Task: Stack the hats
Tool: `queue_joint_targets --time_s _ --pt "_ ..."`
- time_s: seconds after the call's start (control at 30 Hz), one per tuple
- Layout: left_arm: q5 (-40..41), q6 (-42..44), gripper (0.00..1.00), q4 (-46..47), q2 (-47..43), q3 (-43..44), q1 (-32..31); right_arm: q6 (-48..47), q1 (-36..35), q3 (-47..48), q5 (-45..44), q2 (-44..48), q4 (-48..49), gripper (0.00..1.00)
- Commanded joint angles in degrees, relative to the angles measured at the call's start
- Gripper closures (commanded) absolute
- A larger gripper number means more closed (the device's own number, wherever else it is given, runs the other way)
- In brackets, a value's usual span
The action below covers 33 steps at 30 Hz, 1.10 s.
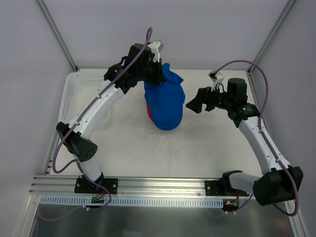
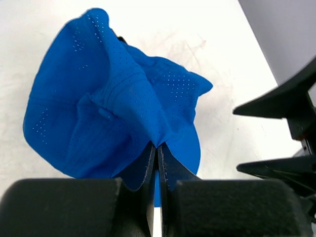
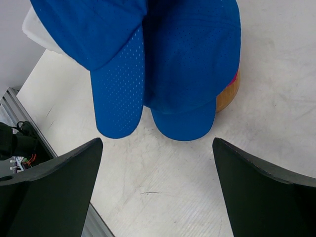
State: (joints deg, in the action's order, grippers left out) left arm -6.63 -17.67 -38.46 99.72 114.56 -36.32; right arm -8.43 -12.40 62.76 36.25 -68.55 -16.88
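My left gripper (image 1: pixel 157 75) is shut on a pinch of the crown of a bright blue hat (image 1: pixel 165 101), which hangs crumpled from the closed fingers (image 2: pixel 151 157). In the right wrist view this held blue hat (image 3: pixel 116 84) droops brim-down beside another blue hat (image 3: pixel 195 69) that lies on top of a pile. A sliver of magenta-pink hat (image 1: pixel 146 111) shows under the blue ones. My right gripper (image 1: pixel 191 104) stands open just right of the pile, nothing between its fingers (image 3: pixel 54 192).
A round tan wooden disc (image 3: pixel 229 95) sits under the pile. The white slatted basket (image 1: pixel 74 89) stands at the back left of the table. Metal frame posts rise at both back corners, and a rail runs along the near edge.
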Motion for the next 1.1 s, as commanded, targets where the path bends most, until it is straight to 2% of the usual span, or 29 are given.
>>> queue_joint_targets --time_s 0.0,0.3,0.57,0.83,1.07 --pt "6.2 -2.8 1.0 1.7 -0.6 3.0 0.5 -0.7 0.6 0.0 0.1 1.8 1.3 0.01" --pt "1.6 -1.8 1.0 1.7 2.5 6.0 0.1 -0.8 0.8 -0.7 0.3 1.8 1.3 0.01" --pt "1.1 -3.6 1.0 1.7 3.0 2.4 -2.0 -1.0 1.3 -1.1 0.6 1.8 1.3 0.01" --pt "11.4 -5.3 1.0 1.7 2.5 1.9 -5.7 -0.9 1.7 -1.4 0.9 1.7 1.3 0.0" --pt "15.7 -6.2 1.0 1.7 2.8 1.2 -8.0 -1.1 1.9 -1.9 1.1 2.0 1.3 0.01"
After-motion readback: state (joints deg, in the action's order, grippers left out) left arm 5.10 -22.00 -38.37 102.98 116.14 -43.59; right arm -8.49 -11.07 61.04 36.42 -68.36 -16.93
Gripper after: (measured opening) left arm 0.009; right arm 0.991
